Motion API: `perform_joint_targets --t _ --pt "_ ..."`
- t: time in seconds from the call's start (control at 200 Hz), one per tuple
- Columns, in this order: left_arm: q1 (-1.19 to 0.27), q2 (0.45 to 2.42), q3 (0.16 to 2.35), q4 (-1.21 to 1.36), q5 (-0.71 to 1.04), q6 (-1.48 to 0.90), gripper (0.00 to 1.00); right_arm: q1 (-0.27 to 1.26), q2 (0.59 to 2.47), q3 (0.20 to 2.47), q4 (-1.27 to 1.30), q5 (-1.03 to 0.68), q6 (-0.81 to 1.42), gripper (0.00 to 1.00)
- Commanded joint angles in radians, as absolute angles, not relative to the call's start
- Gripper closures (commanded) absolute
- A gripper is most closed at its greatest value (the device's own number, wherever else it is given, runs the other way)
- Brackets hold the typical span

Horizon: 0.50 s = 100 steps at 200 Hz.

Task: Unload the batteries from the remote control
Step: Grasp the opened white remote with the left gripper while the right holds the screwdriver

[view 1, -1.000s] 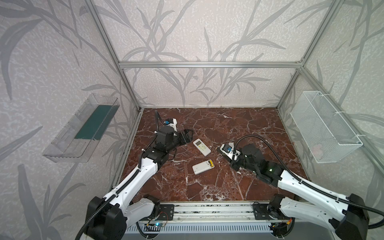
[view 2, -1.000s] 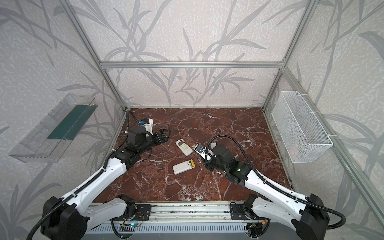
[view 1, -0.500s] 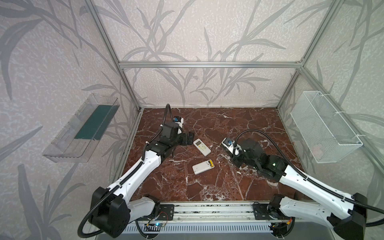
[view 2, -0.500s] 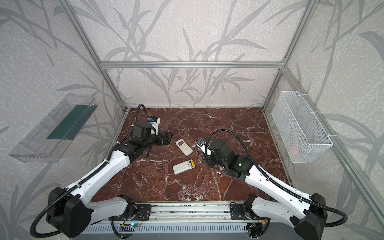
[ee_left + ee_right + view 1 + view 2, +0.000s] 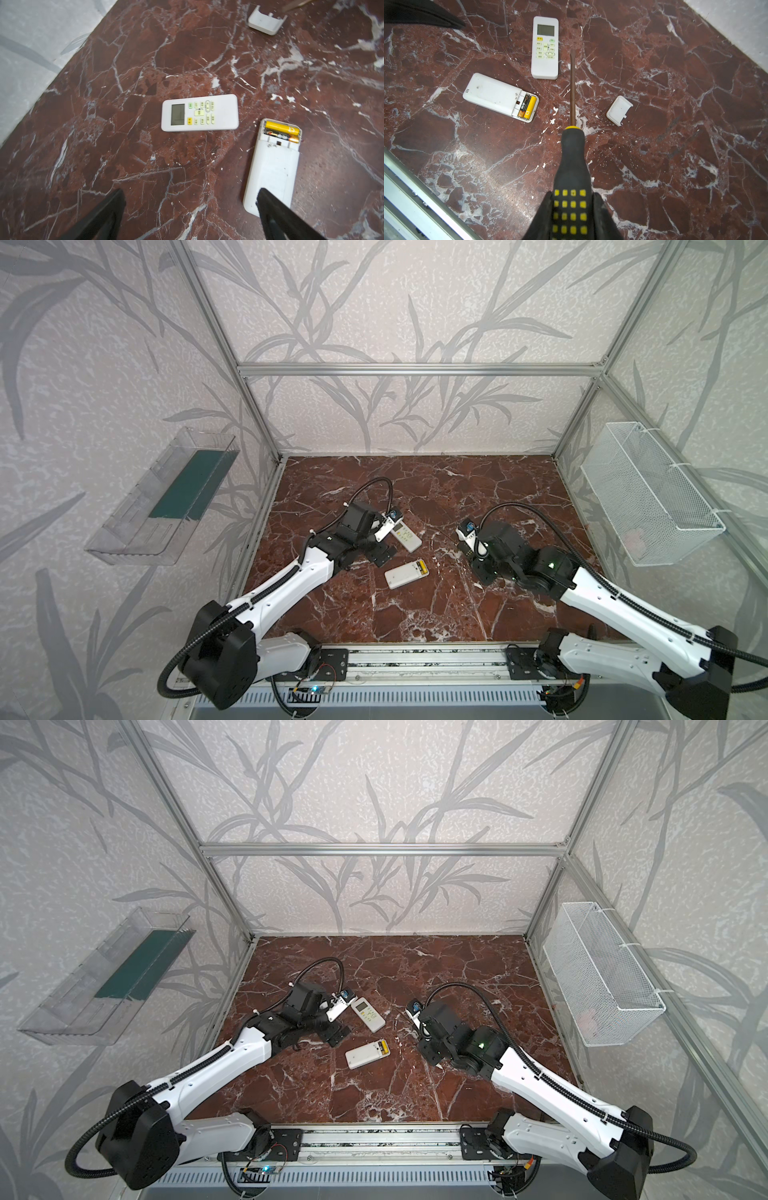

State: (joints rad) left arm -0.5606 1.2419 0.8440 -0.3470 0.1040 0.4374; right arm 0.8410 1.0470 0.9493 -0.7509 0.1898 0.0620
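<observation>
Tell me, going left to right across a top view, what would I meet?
Clear plastic wall tray → open black left gripper → white face-down remote showing a yellow battery → black right gripper gripping a black-and-yellow-handled screwdriver → white wire-mesh basket.

The screwdriver (image 5: 572, 158) and the right hand (image 5: 572, 194) holding it are cut off by the right wrist picture's edge.

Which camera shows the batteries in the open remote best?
The left wrist view: the batteries fill the open end of the face-down remote, large and sharp, one yellow, one dark with orange. The right wrist view shows both too, only smaller. In both top views they are just a yellow speck.
</observation>
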Motion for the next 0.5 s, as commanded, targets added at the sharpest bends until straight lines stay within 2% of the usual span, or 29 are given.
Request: perform_joint_targets --t 0.0,0.495 --pt "-0.599 1.247 0.822 -0.382 0.12 0.584 0.0 0.847 1.05 0.962 -0.805 0.177 0.092 1.0" --pt "-0.68 1.292 0.778 -0.358 0.071 0.574 0.01 0.847 1.022 0.844 -0.72 0.084 0.065 1.0"
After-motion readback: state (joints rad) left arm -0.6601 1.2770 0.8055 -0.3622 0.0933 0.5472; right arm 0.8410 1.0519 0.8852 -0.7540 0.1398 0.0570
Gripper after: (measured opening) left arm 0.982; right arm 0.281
